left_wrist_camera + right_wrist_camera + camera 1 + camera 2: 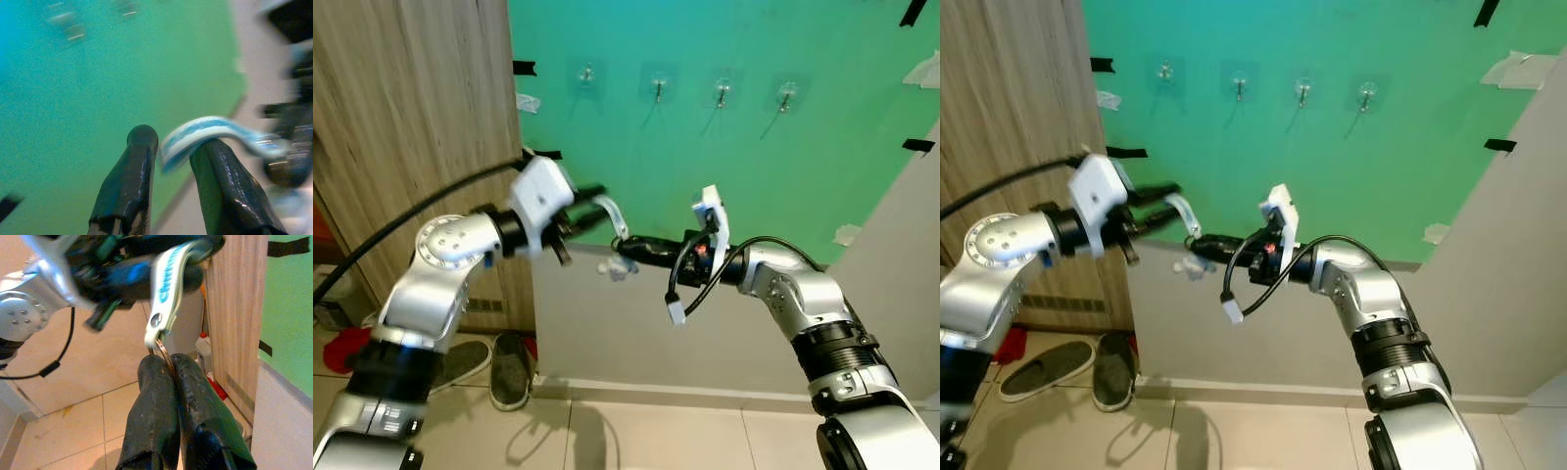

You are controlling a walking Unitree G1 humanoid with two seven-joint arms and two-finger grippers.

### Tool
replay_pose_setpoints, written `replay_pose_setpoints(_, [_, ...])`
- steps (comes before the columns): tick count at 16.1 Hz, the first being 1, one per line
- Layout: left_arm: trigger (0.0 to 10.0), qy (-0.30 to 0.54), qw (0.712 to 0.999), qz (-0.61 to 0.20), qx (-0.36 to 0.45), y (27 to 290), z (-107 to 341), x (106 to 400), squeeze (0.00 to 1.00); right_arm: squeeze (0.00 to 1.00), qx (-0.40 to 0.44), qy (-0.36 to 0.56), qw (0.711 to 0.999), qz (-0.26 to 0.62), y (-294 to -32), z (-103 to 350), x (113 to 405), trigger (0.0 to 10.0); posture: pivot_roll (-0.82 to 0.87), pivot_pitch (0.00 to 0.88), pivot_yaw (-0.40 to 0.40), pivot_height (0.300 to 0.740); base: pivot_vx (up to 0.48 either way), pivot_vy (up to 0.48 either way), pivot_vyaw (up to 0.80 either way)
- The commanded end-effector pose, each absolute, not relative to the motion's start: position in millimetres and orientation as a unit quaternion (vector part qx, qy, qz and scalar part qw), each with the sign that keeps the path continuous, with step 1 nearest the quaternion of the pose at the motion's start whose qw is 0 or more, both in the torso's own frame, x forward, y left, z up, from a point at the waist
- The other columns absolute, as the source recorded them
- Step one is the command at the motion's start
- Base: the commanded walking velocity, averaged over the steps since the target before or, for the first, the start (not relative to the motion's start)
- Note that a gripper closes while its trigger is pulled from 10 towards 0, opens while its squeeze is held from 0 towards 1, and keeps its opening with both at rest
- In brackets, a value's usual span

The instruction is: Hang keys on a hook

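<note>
In the left eye view, the left gripper [597, 217] and the right gripper [628, 250] meet in front of the green wall [754, 147], below its row of hooks [658, 90]. Between them hangs the keys' white-blue strap [613, 217].

The left wrist view shows the strap draped over one finger [230, 181], with the fingers apart.

In the right wrist view, the right gripper [168, 363] is closed on the key ring [160, 346].

I think the strap loop should be kept open and raised to a hook. The cable [690, 279] and the wooden door [411, 127] are close by; shoes [509, 367] lie on the floor.
</note>
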State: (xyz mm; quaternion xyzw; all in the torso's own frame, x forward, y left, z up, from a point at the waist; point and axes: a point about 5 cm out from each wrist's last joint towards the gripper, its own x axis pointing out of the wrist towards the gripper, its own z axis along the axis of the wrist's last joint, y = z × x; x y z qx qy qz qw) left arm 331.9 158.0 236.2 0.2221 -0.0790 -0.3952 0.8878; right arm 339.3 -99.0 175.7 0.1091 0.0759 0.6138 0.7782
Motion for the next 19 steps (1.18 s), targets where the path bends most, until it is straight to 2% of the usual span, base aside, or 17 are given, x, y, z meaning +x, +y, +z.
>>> replay_pose_setpoints(1, [10.0, -0.086, 0.910, -0.349, 0.205, 168, 245, 342, 1.00, 0.00, 0.117, 0.063, 0.782, 0.609, -103, 183, 340, 0.0, 0.04, 0.000, -0.111, 0.740, 0.000, 0.000, 0.00])
replay_pose_setpoints(4, [10.0, -0.046, 0.940, -0.282, 0.186, 186, 235, 355, 1.00, 0.00, 0.138, 0.067, 0.780, 0.607, -103, 180, 336, 0.0, 0.04, 0.000, -0.111, 0.740, 0.000, 0.000, 0.00])
replay_pose_setpoints(6, [10.0, 0.005, 0.966, -0.197, 0.165, 207, 217, 364, 1.00, 0.00, 0.152, 0.070, 0.780, 0.603, -103, 177, 333, 0.0, 0.04, 0.000, -0.110, 0.740, 0.000, 0.000, 0.00])
replay_pose_setpoints(8, [10.0, 0.026, 0.980, -0.140, 0.141, 221, 207, 366, 1.00, 0.00, 0.166, 0.071, 0.781, 0.597, -100, 175, 331, 0.0, 0.05, 0.000, -0.110, 0.740, 0.000, 0.000, 0.00])
replay_pose_setpoints(9, [10.0, 0.026, 0.989, -0.094, 0.108, 228, 199, 362, 0.00, 0.00, 0.195, 0.062, 0.804, 0.558, -98, 175, 335, 0.0, 0.05, 0.000, -0.111, 0.740, 0.000, 0.000, 0.00])
replay_pose_setpoints(11, [10.0, 0.019, 0.990, -0.098, 0.096, 219, 191, 356, 0.00, 0.00, 0.205, 0.048, 0.829, 0.517, -98, 175, 340, 0.0, 0.06, 0.000, -0.110, 0.740, 0.000, 0.000, 0.00])
replay_pose_setpoints(12, [10.0, 0.011, 0.989, -0.122, 0.087, 191, 176, 345, 0.00, 0.00, 0.209, 0.029, 0.866, 0.452, -94, 177, 348, 0.0, 0.07, 0.000, -0.113, 0.740, 0.000, 0.000, 0.00])
replay_pose_setpoints(15, [10.0, 0.002, 0.988, -0.148, 0.040, 149, 158, 332, 0.00, 0.00, 0.205, 0.012, 0.897, 0.391, -85, 178, 357, 0.0, 0.07, 0.000, -0.114, 0.740, 0.000, 0.000, 0.00])
replay_pose_setpoints(17, [10.0, 0.011, 0.985, -0.168, 0.019, 123, 146, 323, 0.00, 0.00, 0.240, 0.011, 0.910, 0.336, -83, 185, 372, 0.0, 0.07, 0.000, -0.112, 0.740, 0.000, 0.000, 0.00])
replay_pose_setpoints(19, [10.0, 0.016, 0.983, -0.179, 0.028, 110, 140, 318, 0.00, 0.00, 0.241, -0.002, 0.913, 0.330, -80, 194, 379, 0.0, 0.07, 0.000, -0.117, 0.740, 0.000, 0.000, 0.00])
